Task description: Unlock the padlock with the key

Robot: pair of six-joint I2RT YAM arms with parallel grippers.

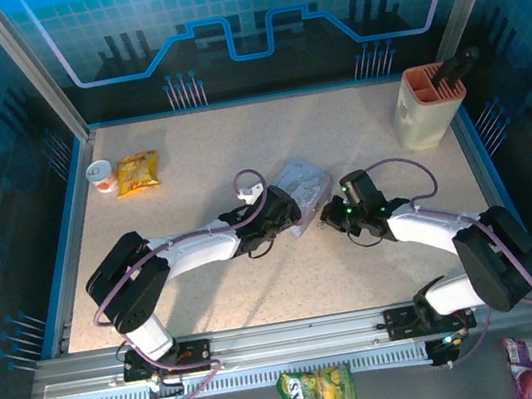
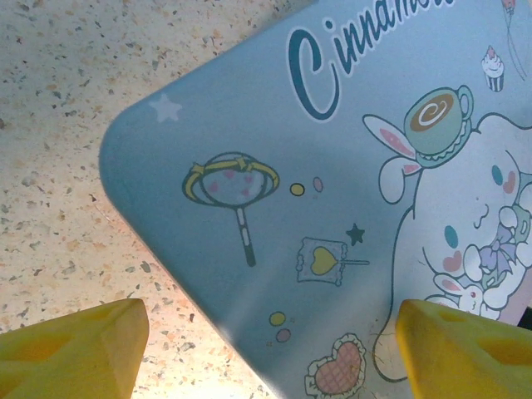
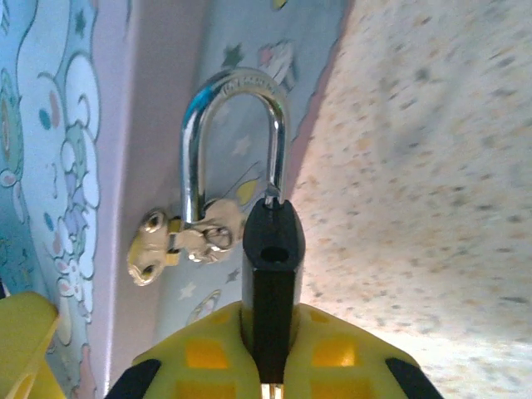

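On the speckled, stone-look bench (image 1: 261,296), a pale blue printed tin (image 2: 249,125) with rounded corners is lying flat. The left tool (image 2: 270,349) is hovering over one corner of the tin, its yellow pads (image 2: 75,353) standing wide apart and gripping nothing. The right tool (image 3: 270,337), the nearer to the lock, is clamping the padlock (image 3: 273,249) by its dark slab body beside the tin's side wall. The lock's long axis is running straight out from that tool, alongside the wall. Its polished shackle (image 3: 241,83) appears to be threading the tin's small bright clasp (image 3: 179,241).
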